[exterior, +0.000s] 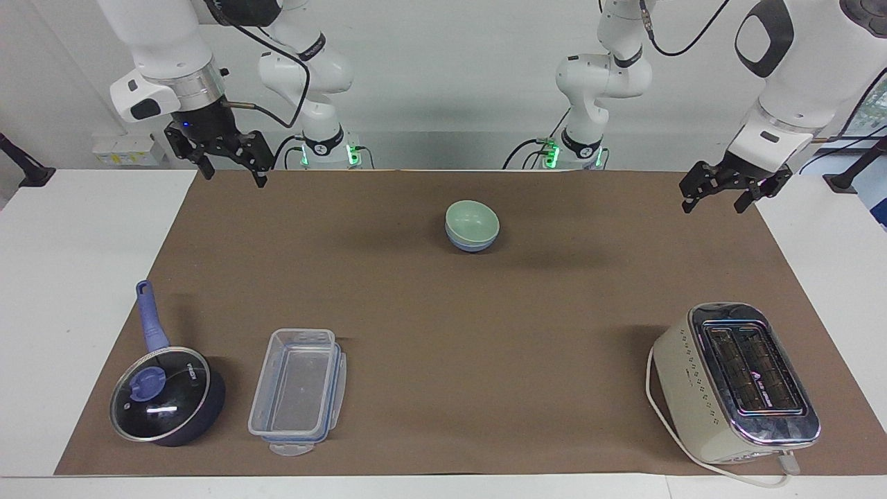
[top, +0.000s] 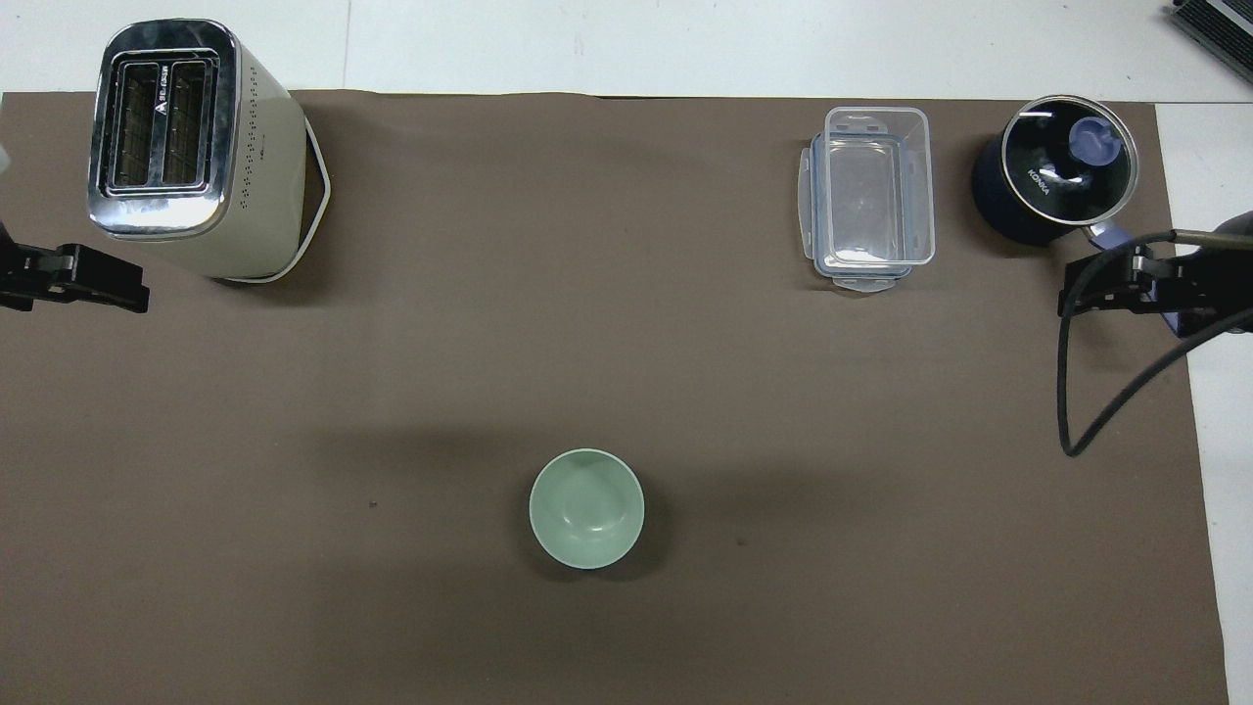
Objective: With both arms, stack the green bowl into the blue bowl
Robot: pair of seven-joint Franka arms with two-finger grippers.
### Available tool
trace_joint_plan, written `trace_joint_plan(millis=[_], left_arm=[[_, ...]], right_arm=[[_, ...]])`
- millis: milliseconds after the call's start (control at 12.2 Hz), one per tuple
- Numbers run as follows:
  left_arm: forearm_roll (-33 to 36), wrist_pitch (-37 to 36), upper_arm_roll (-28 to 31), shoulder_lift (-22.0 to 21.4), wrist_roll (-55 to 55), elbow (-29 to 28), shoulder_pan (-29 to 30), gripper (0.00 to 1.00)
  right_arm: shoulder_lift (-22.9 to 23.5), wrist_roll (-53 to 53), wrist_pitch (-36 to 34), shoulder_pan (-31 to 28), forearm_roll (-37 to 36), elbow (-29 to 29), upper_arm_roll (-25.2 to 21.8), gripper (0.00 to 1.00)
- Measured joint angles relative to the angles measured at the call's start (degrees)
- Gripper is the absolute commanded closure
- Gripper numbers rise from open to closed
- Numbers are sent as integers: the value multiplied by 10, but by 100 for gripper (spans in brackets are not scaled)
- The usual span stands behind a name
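Note:
The green bowl [exterior: 472, 219] sits nested inside the blue bowl [exterior: 471, 243] on the brown mat, midway between the arms and on the robots' half of the table. From above only the green bowl [top: 586, 507] shows, and it hides the blue one. My right gripper [exterior: 234, 176] hangs open in the air over the mat's corner at the right arm's end. My left gripper [exterior: 712, 206] hangs open over the mat's edge at the left arm's end. Both are well apart from the bowls and hold nothing.
A cream toaster [exterior: 734, 381] stands farther from the robots at the left arm's end. A clear plastic container [exterior: 298, 391] and a dark blue lidded saucepan [exterior: 166, 402] stand farther out at the right arm's end.

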Motion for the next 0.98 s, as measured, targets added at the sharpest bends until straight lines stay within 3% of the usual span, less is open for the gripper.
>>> trace_joint_plan(millis=[982], left_arm=[[0, 0, 0, 0, 0, 0, 0, 0]], right_arm=[[-14, 0, 12, 0, 3, -39, 0, 0]])
